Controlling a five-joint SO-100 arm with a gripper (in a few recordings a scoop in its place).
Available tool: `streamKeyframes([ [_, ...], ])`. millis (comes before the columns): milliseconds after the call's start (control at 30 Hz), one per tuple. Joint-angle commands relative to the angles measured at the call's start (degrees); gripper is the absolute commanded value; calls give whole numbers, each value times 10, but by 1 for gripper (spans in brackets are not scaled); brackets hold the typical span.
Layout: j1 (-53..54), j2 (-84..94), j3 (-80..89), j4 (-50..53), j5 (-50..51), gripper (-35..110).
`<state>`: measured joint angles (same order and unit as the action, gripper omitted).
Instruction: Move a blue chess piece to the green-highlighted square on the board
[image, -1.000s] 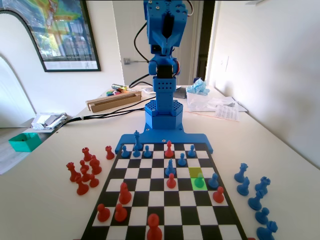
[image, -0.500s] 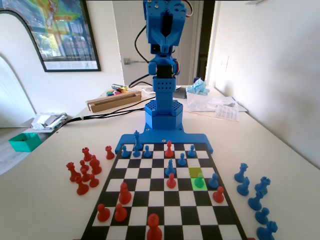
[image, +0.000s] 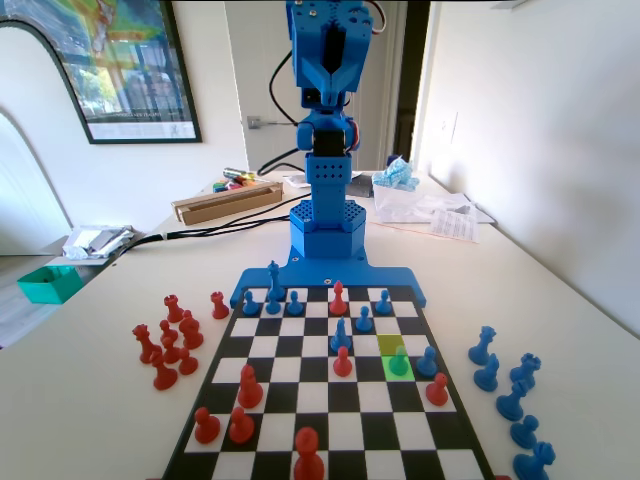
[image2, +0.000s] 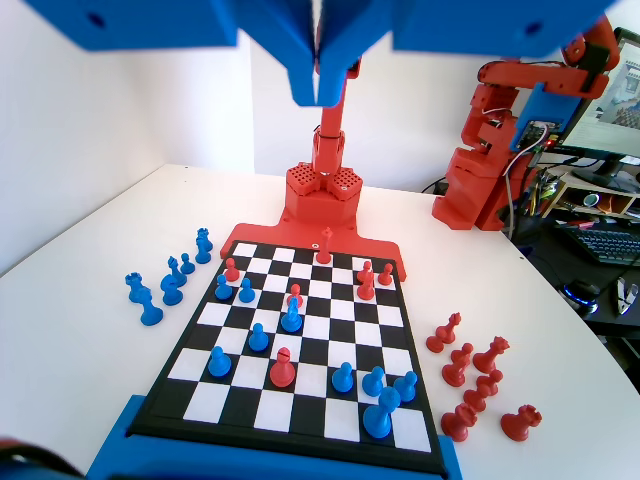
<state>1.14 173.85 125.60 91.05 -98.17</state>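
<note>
Your blue two-finger claw (image2: 322, 85) is clenched on nothing, jaws pressed together, raised high above the flat black-and-white chequered board (image: 300, 402). In the fixed view, the small blue plastic pawn with the ball head (image: 399, 362) stands on the bright lime-green square (image: 398, 367), at about four o'clock from the board's middle, with a red pawn (image: 437, 389) just beyond at five o'clock.

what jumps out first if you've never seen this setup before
In the fixed view, the green-highlighted square glows right of the board's middle, with the blue chess piece standing on it. The blue arm towers at the far end, its tool raised high above the table and shut, holding nothing. Captured red pieces cluster left of the board and blue ones line its right side.
</note>
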Motion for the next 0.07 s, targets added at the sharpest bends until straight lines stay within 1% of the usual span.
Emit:
streamKeyframes([
  [0, 0, 11, -4, -10, -1, 1],
  [33, 0, 11, -4, -10, -1, 1],
])
